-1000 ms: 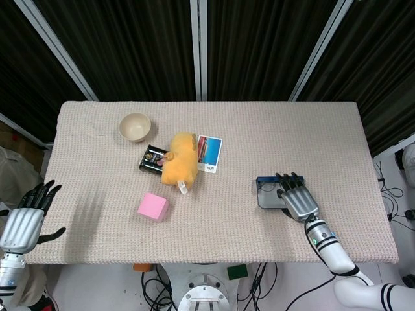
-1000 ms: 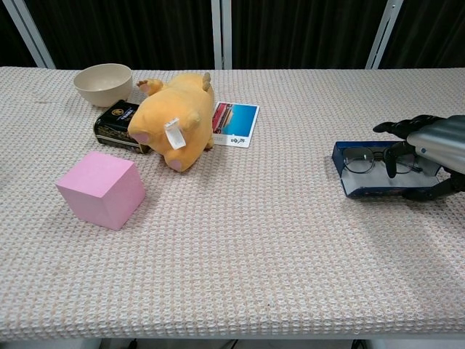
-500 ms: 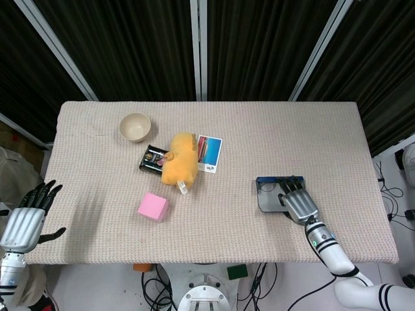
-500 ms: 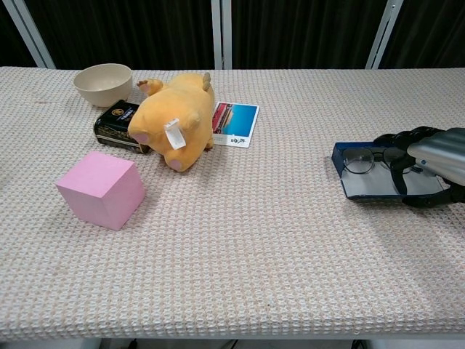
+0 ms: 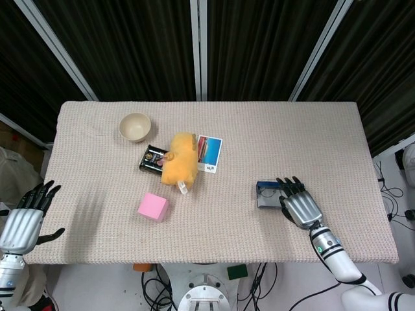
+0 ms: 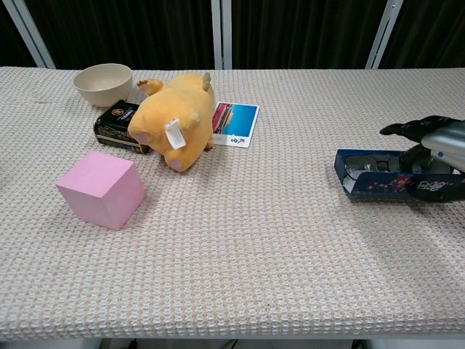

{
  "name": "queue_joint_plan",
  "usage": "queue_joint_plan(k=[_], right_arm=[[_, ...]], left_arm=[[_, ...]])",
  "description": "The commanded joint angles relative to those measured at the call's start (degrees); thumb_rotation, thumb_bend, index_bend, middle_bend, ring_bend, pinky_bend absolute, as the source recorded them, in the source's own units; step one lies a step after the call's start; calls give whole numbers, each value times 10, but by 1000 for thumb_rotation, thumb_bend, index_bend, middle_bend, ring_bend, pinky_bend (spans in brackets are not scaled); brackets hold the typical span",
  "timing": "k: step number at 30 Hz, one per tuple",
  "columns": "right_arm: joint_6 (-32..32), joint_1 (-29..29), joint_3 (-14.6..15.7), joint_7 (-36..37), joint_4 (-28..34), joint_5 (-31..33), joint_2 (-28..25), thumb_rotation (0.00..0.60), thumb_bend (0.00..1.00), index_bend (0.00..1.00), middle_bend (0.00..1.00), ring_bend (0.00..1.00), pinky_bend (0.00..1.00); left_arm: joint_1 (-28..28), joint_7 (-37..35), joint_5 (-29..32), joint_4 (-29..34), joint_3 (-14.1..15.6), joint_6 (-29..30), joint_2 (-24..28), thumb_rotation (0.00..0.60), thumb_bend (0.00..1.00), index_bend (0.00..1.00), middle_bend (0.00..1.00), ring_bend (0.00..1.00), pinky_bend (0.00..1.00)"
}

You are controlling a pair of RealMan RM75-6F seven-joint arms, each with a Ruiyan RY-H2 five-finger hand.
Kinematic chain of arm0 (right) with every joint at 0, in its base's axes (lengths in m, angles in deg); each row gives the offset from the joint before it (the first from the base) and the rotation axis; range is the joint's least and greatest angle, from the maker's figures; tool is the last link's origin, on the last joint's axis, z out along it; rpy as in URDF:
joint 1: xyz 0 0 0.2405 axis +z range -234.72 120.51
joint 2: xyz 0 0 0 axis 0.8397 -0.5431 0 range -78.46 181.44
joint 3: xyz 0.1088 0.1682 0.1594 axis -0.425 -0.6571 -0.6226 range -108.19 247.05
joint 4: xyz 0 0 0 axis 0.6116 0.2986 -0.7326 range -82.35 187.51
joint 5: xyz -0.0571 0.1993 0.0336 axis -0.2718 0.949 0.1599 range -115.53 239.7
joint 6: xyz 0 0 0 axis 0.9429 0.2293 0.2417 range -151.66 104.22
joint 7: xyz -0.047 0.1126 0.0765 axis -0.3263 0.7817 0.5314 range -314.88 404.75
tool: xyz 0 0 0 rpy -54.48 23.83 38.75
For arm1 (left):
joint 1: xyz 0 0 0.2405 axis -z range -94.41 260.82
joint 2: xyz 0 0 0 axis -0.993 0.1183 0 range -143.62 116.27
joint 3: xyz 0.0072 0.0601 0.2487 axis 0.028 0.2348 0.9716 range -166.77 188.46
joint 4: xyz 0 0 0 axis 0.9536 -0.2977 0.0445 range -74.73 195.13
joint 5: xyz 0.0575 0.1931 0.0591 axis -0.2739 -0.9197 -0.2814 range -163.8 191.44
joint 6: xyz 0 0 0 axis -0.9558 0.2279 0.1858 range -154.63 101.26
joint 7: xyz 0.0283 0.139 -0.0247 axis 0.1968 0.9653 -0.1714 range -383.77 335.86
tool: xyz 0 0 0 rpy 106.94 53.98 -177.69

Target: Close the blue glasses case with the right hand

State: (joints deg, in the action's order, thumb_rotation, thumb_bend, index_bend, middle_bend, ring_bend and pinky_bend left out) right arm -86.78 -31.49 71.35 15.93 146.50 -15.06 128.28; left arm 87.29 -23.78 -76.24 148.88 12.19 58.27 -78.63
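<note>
While the right hand [image 5: 300, 206] grips the raised front flap of the single blue rectangular glasses case [image 6: 378, 177], part-closed over one pair of dark-framed glasses [image 6: 361, 166] near the right end of the beige woven worktop [image 5: 259, 142] toward its front edge, the left hand [image 5: 24, 220] hangs off the left front corner, fingers apart, holding nothing. Toward the left back lie one cream ceramic bowl [image 5: 135, 127], one black tin [image 5: 152, 159], one yellow plush toy [image 5: 180, 159], one picture card [image 5: 210, 153] and one pink foam cube [image 5: 153, 207].

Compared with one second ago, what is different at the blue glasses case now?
The lid of the blue glasses case has swung up from lying flat and now stands part-raised in front of the glasses, lifted by the right hand. The left hand, plush toy and pink cube stayed put.
</note>
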Motion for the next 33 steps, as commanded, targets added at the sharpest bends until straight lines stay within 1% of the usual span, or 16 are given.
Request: queue_joint_plan(k=[1, 4, 7, 9, 12, 17, 20, 24, 30, 32, 33], right_arm=[[-23, -21, 23, 8, 18, -27, -16, 600, 1000, 637, 41, 0, 0], [-38, -38, 44, 12, 29, -53, -27, 600, 1000, 641, 41, 0, 0], [-51, -45, 46, 18, 32, -68, -32, 600, 1000, 643, 41, 0, 0], [-59, -45, 35, 25, 28, -71, -32, 600, 1000, 644, 41, 0, 0], [-57, -36, 9, 33, 12, -60, -24, 600, 1000, 644, 42, 0, 0], [-28, -10, -35, 28, -30, -17, 3, 600, 1000, 643, 40, 0, 0], [-10, 3, -50, 29, -56, 0, 22, 600, 1000, 643, 38, 0, 0], [5, 15, -60, 38, -90, 9, 44, 600, 1000, 637, 36, 0, 0], [4, 23, -71, 52, -132, 11, 70, 600, 1000, 628, 35, 0, 0], [0, 26, -76, 61, -147, 8, 77, 600, 1000, 606, 28, 0, 0], [-1, 28, -78, 64, -155, 7, 81, 600, 1000, 563, 18, 0, 0]], left_arm=[[0, 0, -1, 0, 1, 1, 0, 598, 86, 91, 1, 15, 136], [0, 3, -3, 1, 1, 1, 0, 598, 86, 92, 0, 15, 136], [1, 6, -4, 3, 1, 1, 0, 598, 86, 92, 0, 15, 136], [2, 8, -5, 4, 2, -1, -1, 598, 86, 91, 0, 15, 136], [4, 11, -4, 7, 1, -5, -2, 597, 86, 91, 0, 14, 136], [5, 12, 6, 6, -2, -12, -2, 596, 86, 91, 0, 15, 136], [7, 12, 12, 6, -3, -17, 0, 596, 86, 91, 0, 14, 136], [9, 12, 17, 6, -5, -22, 2, 598, 86, 91, 0, 15, 136], [13, 12, 20, 6, -6, -29, 3, 597, 86, 91, 0, 15, 136], [15, 12, 21, 6, -7, -32, 3, 597, 86, 91, 0, 15, 136], [16, 12, 21, 6, -7, -33, 3, 596, 86, 92, 0, 15, 136]])
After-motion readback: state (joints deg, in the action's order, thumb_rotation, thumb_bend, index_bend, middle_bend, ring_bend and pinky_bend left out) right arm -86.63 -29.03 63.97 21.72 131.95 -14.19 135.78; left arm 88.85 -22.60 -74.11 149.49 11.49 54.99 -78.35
